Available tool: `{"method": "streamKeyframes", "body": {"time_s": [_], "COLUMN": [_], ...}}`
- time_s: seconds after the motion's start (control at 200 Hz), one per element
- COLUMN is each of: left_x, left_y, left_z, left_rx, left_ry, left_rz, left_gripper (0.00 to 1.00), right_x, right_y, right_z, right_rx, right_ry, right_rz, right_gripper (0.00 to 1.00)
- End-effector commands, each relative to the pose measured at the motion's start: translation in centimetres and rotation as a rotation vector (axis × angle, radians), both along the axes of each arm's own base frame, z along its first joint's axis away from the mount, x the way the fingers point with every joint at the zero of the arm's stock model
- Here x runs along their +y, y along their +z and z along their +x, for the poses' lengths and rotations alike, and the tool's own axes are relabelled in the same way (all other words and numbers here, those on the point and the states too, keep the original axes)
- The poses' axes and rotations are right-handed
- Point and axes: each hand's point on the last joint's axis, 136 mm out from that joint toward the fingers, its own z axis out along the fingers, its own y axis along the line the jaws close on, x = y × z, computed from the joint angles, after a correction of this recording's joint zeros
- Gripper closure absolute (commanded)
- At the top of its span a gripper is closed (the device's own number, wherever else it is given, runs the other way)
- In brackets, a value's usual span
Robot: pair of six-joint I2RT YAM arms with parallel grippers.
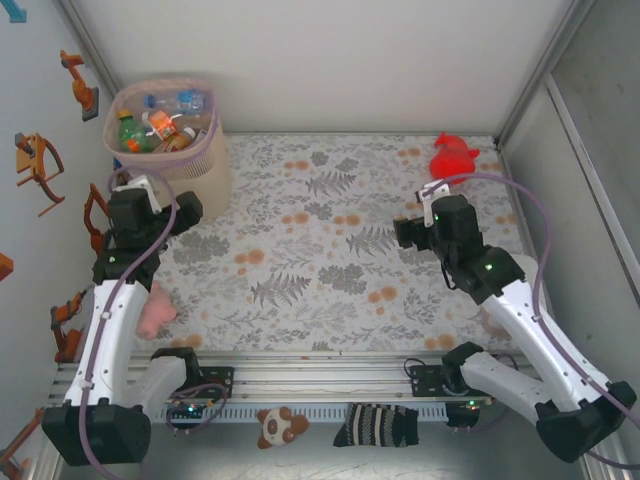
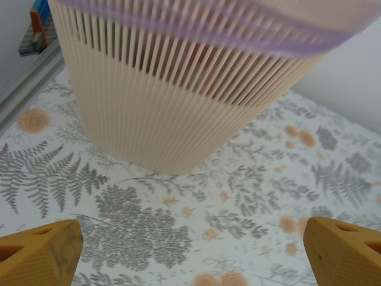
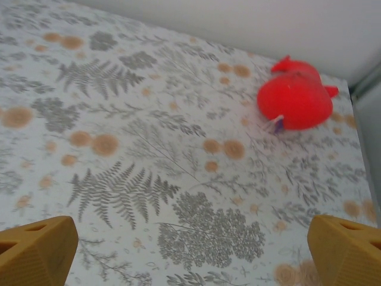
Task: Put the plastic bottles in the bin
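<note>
Up in the far-left corner of the bench (image 1: 330,250) stands the bin (image 1: 205,170), and every bottle I can make out, green, clear and orange-labelled, lies heaped inside it (image 1: 160,125), their long axes pointing every which way. The left fingers (image 2: 41,253) are spread wide with nothing between them, hanging well above the bench and aimed straight at the bin's ribbed wall (image 2: 172,113), which rises just ahead of them. The right fingers (image 3: 38,250) are equally wide and empty, well apart from the bin on the other side of the bench, with only a red plush (image 3: 294,98) ahead and to their right. The left arm is plainly the nearer to the bin. The arms cover strips of bench, so a stray bottle could perhaps be hidden there; otherwise the task looks finished.
</note>
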Motion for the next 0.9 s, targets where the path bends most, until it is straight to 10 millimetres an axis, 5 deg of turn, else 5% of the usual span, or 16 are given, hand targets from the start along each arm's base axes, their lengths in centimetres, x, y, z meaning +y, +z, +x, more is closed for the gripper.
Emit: {"method": "streamKeyframes", "body": {"time_s": [0.0,0.391,0.601,0.891], "left_x": [0.3,1.9,1.1,-0.2], "left_y": [-0.7,-9.0,-10.5,-11.8], "left_z": [0.4,0.6,2.5,5.7], "left_rx": [-0.054,-0.056,-0.140,-0.252], "left_ry": [-0.029,-0.002,-0.080,-0.169], "left_rz": [0.117,0.340,0.339,0.277], "left_gripper": [0.03,0.03,0.03,0.03], "right_x": [-1.9,-8.9,-10.5,-11.2], "right_y": [-1.6,-12.3,-14.5,-14.0], "right_z": [1.9,5.3,6.8,8.8], "right_rx": [-0.023,-0.021,-0.087,-0.180], "right_ry": [-0.112,-0.368,-0.395,-0.335], "right_rz": [0.023,0.018,0.064,0.130], "right_gripper": [0.00,0.01,0.01,0.01]}}
